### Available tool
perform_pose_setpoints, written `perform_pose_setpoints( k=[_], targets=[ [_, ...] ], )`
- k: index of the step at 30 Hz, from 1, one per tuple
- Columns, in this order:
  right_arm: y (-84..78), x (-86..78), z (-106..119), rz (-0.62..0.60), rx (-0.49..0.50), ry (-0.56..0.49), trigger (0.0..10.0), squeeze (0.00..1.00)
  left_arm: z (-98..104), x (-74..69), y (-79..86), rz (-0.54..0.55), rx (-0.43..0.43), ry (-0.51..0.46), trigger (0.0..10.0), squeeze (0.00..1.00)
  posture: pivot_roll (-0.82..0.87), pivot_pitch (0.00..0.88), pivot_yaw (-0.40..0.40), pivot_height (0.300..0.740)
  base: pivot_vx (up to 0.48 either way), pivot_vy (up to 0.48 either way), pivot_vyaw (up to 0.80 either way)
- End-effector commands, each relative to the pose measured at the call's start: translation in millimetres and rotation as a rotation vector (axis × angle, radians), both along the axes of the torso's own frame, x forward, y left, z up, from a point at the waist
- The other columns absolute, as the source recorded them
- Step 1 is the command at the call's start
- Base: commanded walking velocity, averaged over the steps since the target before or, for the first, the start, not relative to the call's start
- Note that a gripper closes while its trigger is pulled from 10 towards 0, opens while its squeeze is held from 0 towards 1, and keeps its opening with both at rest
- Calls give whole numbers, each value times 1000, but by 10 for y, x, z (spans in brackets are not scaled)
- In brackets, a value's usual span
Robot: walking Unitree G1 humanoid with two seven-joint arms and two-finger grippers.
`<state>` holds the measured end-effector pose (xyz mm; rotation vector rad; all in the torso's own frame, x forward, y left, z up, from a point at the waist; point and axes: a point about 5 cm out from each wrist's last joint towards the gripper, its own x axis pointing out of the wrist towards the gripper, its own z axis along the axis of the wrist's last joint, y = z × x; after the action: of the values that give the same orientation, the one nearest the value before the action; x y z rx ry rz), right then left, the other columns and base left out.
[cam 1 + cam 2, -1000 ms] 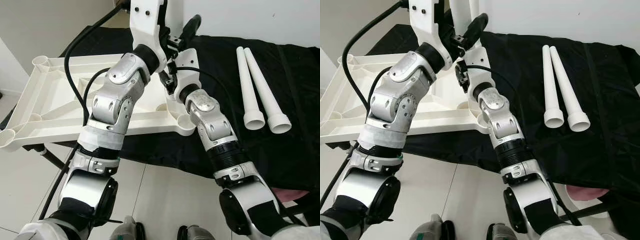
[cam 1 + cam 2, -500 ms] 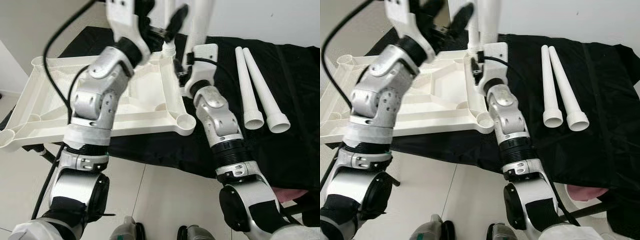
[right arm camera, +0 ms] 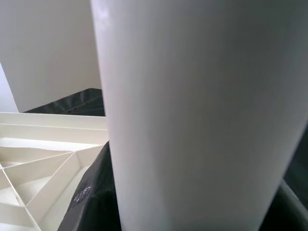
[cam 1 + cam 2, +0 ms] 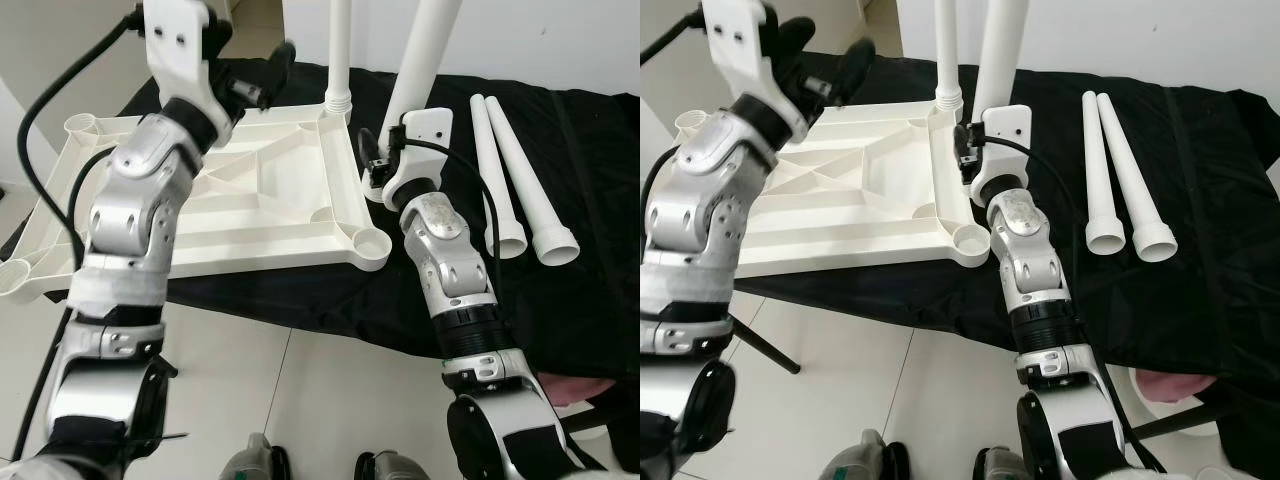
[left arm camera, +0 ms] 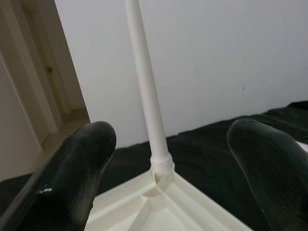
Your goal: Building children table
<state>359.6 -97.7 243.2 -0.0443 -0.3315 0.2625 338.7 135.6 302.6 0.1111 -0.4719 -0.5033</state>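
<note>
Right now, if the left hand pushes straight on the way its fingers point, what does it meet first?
Most likely the upright table leg already standing in the tabletop's corner socket. The left hand is open with the leg centred between its fingers; depth is unclear.

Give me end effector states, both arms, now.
Left end effector: open, holding nothing, facing the upright leg on the tabletop.
Right end effector: shut on a second leg.

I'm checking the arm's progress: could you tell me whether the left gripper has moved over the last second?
Yes. The left gripper has swung to the robot's left, facing the standing leg, and now hovers open over the tabletop's far rim.
</note>
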Motion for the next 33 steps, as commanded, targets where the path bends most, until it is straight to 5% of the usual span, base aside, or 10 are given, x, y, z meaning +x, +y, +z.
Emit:
perform_pose_setpoints(
  k=[1, 10, 15, 19, 26, 33],
  targets=[
    [13, -26, 5, 10, -10, -23, 10000, 0, 4, -26, 31, 11, 33, -21, 10000, 0, -49, 59, 47, 740, 0, 0, 0],
    [-26, -78, -90, 10, -16, -18, 10000, 0, -433, -61, 130, 10, 91, 87, 10000, 0, -52, 52, 50, 740, 0, 0, 0],
    [-67, -94, -109, -2, -25, -23, 10000, 0, -817, -33, 427, 135, 64, 224, 10000, 0, -71, 58, 69, 740, 0, 0, 0],
    [-78, -106, -113, -7, -25, -27, 10000, 0, -982, -71, 493, 152, 49, 282, 10000, 0, -79, 61, 77, 740, 0, 0, 0],
    [-95, -119, -110, -7, -15, -36, 10000, 0, -1169, -193, 427, -2, 43, 355, 10000, 0, -77, 66, 80, 740, 0, 0, 0],
    [-105, -130, -140, -11, -12, -32, 10000, 0, -1369, -410, 291, -206, 156, 394, 10000, 0, -79, 67, 87, 740, 0, 0, 0]
  ],
)
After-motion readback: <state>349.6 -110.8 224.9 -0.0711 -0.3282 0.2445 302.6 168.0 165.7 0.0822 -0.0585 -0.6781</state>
